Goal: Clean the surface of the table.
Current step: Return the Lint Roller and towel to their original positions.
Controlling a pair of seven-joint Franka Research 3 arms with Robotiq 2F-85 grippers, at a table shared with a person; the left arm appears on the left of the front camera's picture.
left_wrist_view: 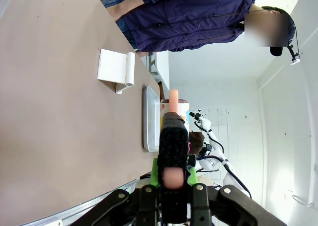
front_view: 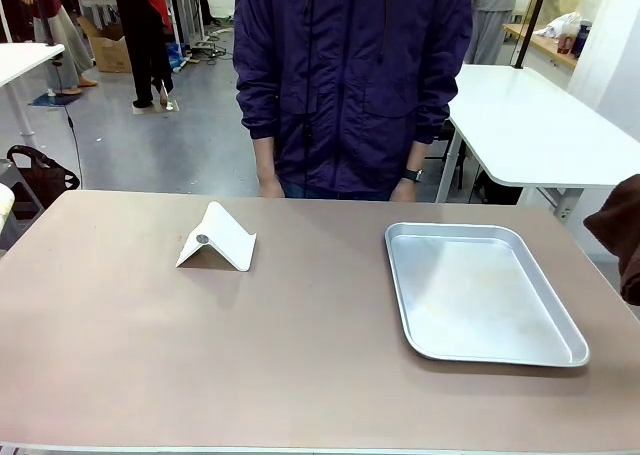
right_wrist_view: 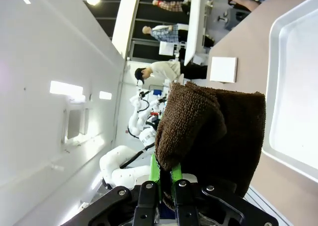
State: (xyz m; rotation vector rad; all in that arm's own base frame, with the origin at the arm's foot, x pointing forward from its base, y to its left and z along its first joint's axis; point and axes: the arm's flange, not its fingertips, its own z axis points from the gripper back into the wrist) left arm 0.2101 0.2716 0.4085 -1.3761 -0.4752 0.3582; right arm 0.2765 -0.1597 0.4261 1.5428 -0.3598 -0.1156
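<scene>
- Your right gripper (right_wrist_view: 166, 179) is clenched on a dark brown cloth (right_wrist_view: 211, 134); in the right wrist view the cloth bunches over the green pads and hides the fingertips.
- In the front view you see that brown cloth (front_view: 620, 237) at the right edge of the picture, hanging beside the table's right end, partly cut off.
- Your left gripper (left_wrist_view: 172, 174) has its fingers closed on a thing, and between them sits a dark block with a pink, rod-like part (left_wrist_view: 174, 99) sticking out past the tips; you cannot tell what this object is.
- The table (front_view: 300, 355) is wide, with a matte brownish-taupe top and a pale edge, stretching across the whole front view between you and the person.
- On its left half stands a small white folded stand (front_view: 216, 238), tent-shaped, with a small round spot on its near face.
- On its right half lies a silver metal tray (front_view: 540, 352), well apart from the stand; it is rectangular with rounded corners and holds nothing you can see.
- At the far edge stands a person in a dark purple jacket (front_view: 350, 75), hands (front_view: 405, 189) hanging down just behind the table, a watch on one wrist.
- Behind are white-topped tables (front_view: 530, 125), a grey floor, and other people standing farther back.
- The right wrist view is rolled sideways; it shows a white wall with lit panels.
</scene>
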